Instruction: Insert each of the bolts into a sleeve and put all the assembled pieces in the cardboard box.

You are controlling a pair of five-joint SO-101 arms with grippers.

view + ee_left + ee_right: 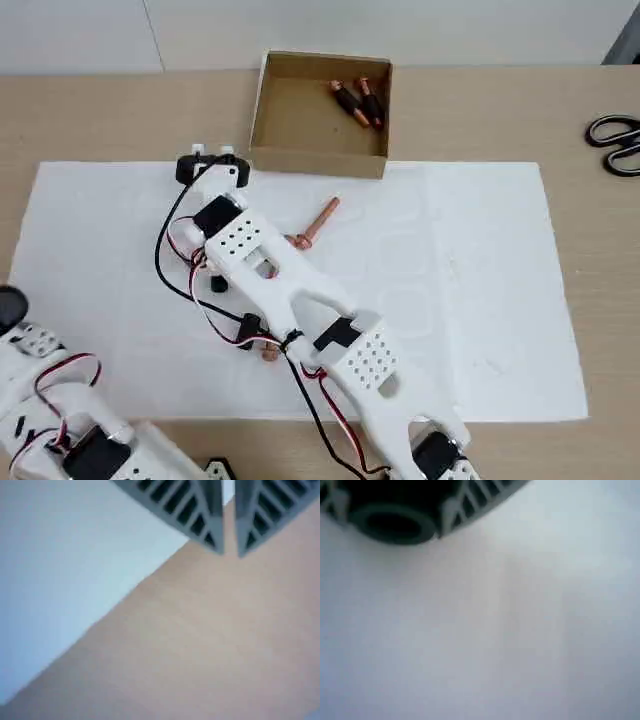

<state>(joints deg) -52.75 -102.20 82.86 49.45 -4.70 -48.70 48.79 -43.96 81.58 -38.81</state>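
Cardboard box (268,108): open-topped, on the wooden surface (90,115), touching the far edge of the white sheet (480,300).

Assembled pieces (356,102): two, inside the box in its far right corner, lying side by side. Their long axes are slanted, with black sleeves and copper ends.

Loose bolt (318,222): flat on the sheet, just in front of the box and apart from its front wall. The long axis is diagonal, with the slim tip towards the box front and the wider head end away from it, beside the right arm (300,285).

Right hand (212,156): at the box's front left corner, just outside the wall, clamped on a sleeve.

Sleeve (395,526): black, held between the right hand's ribbed fingers above the sheet, its open round bore facing the wrist camera.

Black piece (218,284): short, on the sheet well in front of the box, half under the right arm; possibly another sleeve.

Left hand (230,550): fingers drawn together with only a sliver between them, gripping nothing. It hangs over bare surface beside the sheet's edge, well away from the box.

Scissors (615,142): on the surface, far to the right of the box.
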